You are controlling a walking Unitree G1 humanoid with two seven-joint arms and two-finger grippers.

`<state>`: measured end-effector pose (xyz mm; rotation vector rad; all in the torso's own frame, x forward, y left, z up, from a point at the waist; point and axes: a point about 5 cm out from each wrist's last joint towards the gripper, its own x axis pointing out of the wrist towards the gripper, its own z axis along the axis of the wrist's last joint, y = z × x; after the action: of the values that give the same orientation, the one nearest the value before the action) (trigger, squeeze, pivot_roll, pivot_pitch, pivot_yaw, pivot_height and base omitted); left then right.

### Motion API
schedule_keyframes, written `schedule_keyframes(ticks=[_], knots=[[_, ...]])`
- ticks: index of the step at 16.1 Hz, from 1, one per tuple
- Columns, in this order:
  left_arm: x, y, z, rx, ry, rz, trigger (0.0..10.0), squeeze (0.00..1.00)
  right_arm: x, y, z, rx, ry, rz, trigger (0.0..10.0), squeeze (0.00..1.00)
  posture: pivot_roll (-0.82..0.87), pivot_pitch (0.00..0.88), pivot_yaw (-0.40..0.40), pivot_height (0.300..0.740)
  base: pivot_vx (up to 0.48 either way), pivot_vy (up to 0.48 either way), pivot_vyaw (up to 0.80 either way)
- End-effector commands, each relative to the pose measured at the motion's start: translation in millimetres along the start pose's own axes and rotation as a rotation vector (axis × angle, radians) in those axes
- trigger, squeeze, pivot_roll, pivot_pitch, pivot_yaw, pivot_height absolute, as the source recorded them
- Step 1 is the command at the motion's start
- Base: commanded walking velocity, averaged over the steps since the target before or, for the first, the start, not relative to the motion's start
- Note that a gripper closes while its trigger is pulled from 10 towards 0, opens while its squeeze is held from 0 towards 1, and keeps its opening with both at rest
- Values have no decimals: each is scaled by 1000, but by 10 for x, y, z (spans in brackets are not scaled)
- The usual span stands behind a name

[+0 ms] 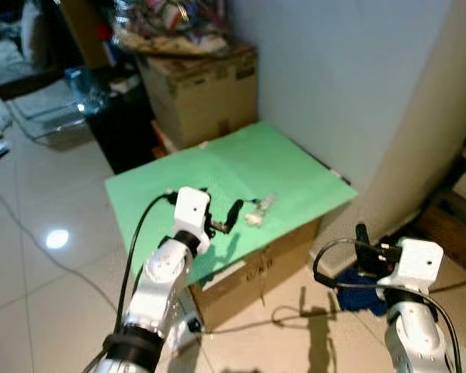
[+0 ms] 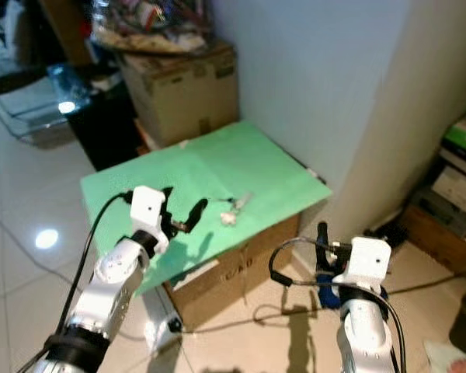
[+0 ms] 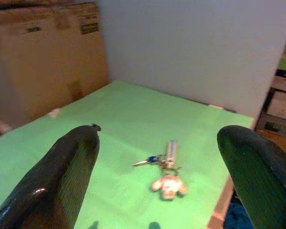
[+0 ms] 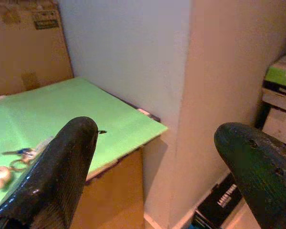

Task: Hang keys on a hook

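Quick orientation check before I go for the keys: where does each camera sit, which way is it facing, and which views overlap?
Left eye and right eye views: on the head, looking down at the green sheet over a cardboard box; both silver arms show, left gripper above the sheet, right gripper off its edge.
Left wrist view: along its open fingers at the keys and wall.
Right wrist view: along its open fingers at the sheet's corner and wall.
All four share the keys.

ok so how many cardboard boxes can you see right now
2. One cardboard box stands behind the green sheet against the wall; another cardboard box sits under that sheet, supporting it. Others may be hidden.
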<state>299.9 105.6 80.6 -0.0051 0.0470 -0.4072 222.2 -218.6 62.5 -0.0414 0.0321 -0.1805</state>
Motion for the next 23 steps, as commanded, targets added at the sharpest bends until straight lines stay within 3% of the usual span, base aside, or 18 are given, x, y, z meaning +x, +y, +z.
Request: schedule_keyframes(ticks=[1,7,14,16,19,21,23], knots=[[7,45,-12,-6,17,32,10000,0,20,34,37,-6,-10,18,10000,0,-184,0,68,740,390,-277,0],[-2,54,-28,-5,19,52,10000,0,25,43,42,-14,-7,41,10000,0,-185,0,63,740,362,-236,0],[50,69,-50,23,51,77,10000,0,0,94,32,-12,7,74,10000,0,-185,0,64,740,0,0,0],[182,57,-23,50,67,68,10000,0,-11,123,34,-10,8,81,10000,0,-187,0,58,740,0,0,0],[371,9,46,18,67,50,10000,0,-48,162,37,-14,12,104,10000,0,-196,0,50,740,0,0,0],[577,-207,110,-13,101,-22,10000,0,-141,155,25,-15,28,111,10000,0,-214,11,48,740,0,0,0],[683,-304,134,-24,135,-35,10000,0,-229,194,55,-1,31,117,10000,0,-237,67,53,740,0,0,0]])
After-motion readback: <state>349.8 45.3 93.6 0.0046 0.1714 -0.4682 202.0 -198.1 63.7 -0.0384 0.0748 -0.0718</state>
